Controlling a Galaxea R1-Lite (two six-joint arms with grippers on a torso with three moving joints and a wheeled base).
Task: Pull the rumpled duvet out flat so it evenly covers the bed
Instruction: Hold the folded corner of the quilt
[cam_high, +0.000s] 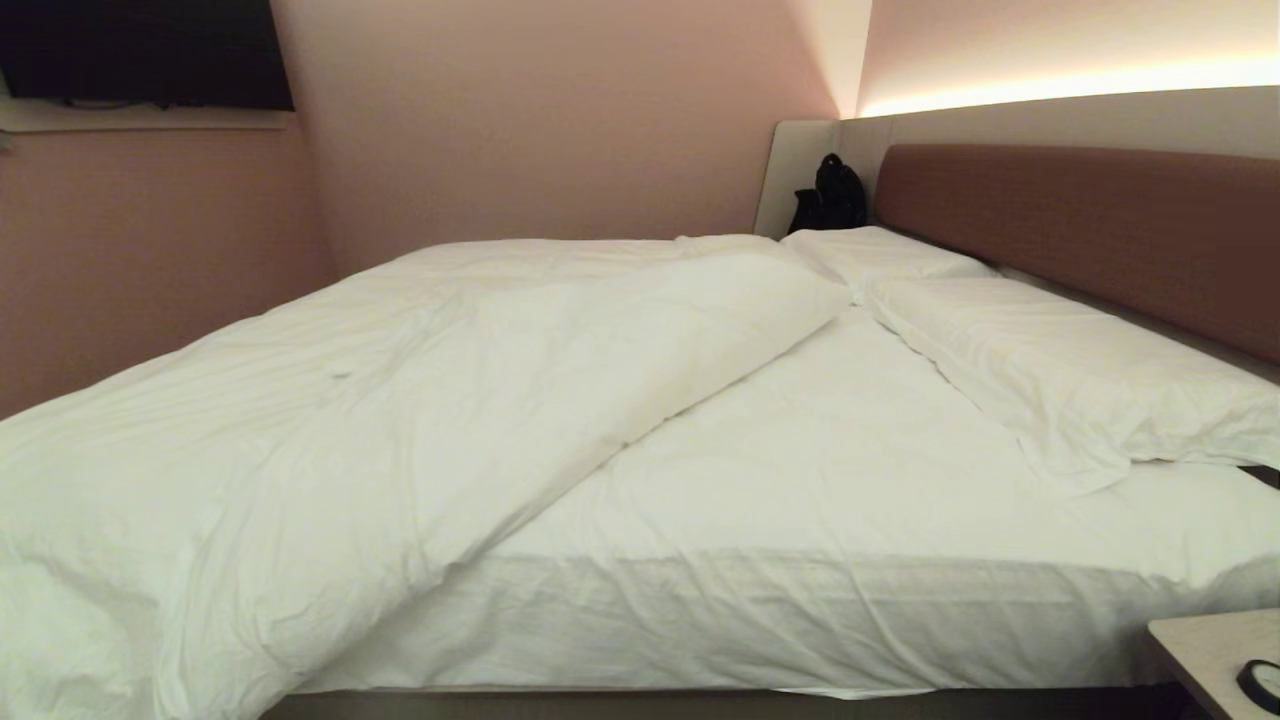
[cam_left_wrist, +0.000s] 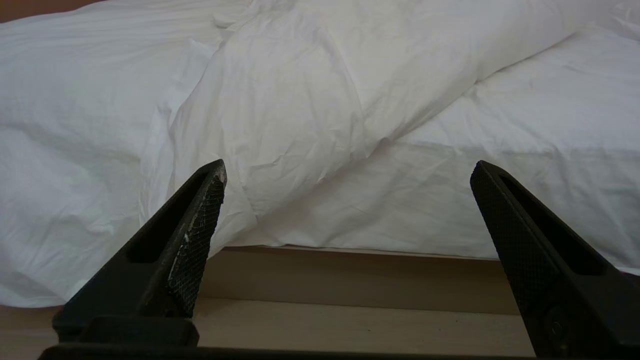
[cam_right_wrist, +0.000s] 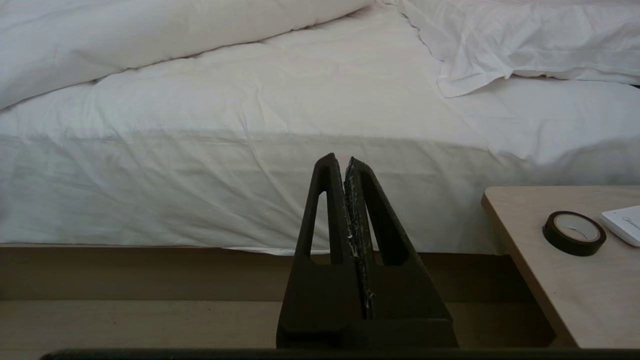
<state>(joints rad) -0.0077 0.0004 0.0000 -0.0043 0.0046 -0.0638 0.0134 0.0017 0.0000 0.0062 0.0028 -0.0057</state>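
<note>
The thick, puffy white duvet (cam_high: 350, 420) lies bunched on the left half of the wide low bed (cam_high: 800, 620), folded back along a diagonal edge and hanging over the near left side. The right half shows the taut white fitted sheet (cam_high: 820, 470). Two flat white pillows (cam_high: 1050, 360) lie against the reddish-brown padded headboard (cam_high: 1100, 230) on the right; a black bag (cam_high: 830, 195) stands in the far corner.

Neither arm appears in the head view. The left wrist view shows the left gripper (cam_left_wrist: 347, 167) low in front of the bed side, jaws spread wide and empty, facing the duvet's overhanging fold; it also shows the grey-beige base board (cam_left_wrist: 350, 275), barely seen from the head.

The right wrist view shows the right gripper (cam_right_wrist: 340, 160) with jaws pressed together, holding nothing, facing the sheeted mattress side. It shows the pale wooden bedside table (cam_right_wrist: 530, 260) bearing a black tape roll (cam_right_wrist: 574, 233) and a white flat object (cam_right_wrist: 625, 225); the head view catches only the table corner and the roll.
</note>
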